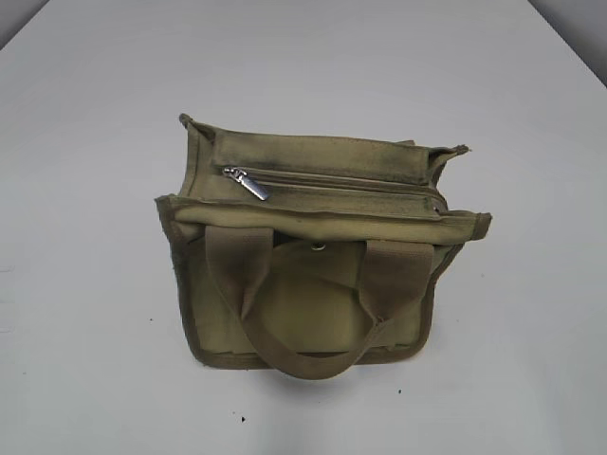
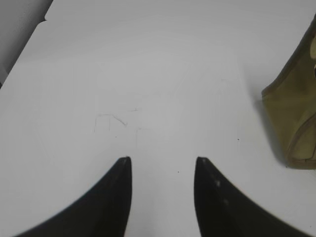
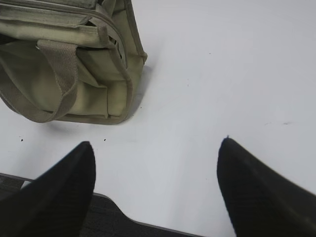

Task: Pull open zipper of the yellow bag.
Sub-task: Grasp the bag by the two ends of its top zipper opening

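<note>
- The yellow bag (image 1: 313, 256) sat near the middle of the white table (image 1: 85, 284), upright but slumped, its top panel turned toward the exterior camera and one webbing handle (image 1: 285, 322) drooping down the near face.
- The zipper (image 1: 332, 182) ran along the top of the bag and looked fully closed, with its pull tab (image 1: 248, 184) lying flat at the left end as the exterior camera saw it.
- My left gripper (image 2: 160, 168) hung over bare table with its jaws partly apart and nothing between them; only a corner of the bag showed at the right edge of that wrist view, well apart from the fingertips.
- My right gripper (image 3: 155, 158) stood wide open and empty, over the near table edge, with the bag up and to the left in its view, not touching.
- I judged the bag light and soft: the canvas sagged and would likely slide or fold if the tab were pulled alone.
- I reckoned the tab, small, flat and metal, could slip, so it wanted a pinch across its flat faces.
- One gripper would best pin the fabric beside the left end of the zipper while the other drew the tab toward the right end.
</note>
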Robot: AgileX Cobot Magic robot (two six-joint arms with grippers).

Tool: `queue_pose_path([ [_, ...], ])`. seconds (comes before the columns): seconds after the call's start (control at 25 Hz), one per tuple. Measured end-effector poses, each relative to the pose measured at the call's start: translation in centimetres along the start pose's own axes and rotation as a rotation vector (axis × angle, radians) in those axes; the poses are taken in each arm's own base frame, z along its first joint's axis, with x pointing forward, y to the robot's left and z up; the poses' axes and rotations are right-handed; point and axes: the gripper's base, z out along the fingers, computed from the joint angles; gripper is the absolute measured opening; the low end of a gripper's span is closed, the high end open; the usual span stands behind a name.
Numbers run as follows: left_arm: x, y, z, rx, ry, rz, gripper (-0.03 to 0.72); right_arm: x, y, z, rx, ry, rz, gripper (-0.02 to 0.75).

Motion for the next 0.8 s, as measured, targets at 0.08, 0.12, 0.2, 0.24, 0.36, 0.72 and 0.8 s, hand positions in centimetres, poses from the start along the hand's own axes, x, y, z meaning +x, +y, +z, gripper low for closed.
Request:
queue_pose_path([
  [0.08,0.0,0.0,0.0,0.0,0.0,0.0,0.328,0.0,0.0,0.0,0.0,0.0,0.0,0.594],
  [0.12,0.0,0.0,0.0,0.0,0.0,0.0,0.328,0.0,0.0,0.0,0.0,0.0,0.0,0.594],
  [0.2,0.0,0.0,0.0,0.0,0.0,0.0,0.328,0.0,0.0,0.0,0.0,0.0,0.0,0.594],
  [0.24,0.0,0.0,0.0,0.0,0.0,0.0,0.328,0.0,0.0,0.0,0.0,0.0,0.0,0.594],
  [0.36,0.0,0.0,0.0,0.0,0.0,0.0,0.328,0.0,0.0,0.0,0.0,0.0,0.0,0.594],
  [0.72,0.0,0.0,0.0,0.0,0.0,0.0,0.328,0.0,0.0,0.0,0.0,0.0,0.0,0.594],
  [0.8,0.0,0.0,0.0,0.0,0.0,0.0,0.328,0.0,0.0,0.0,0.0,0.0,0.0,0.594],
])
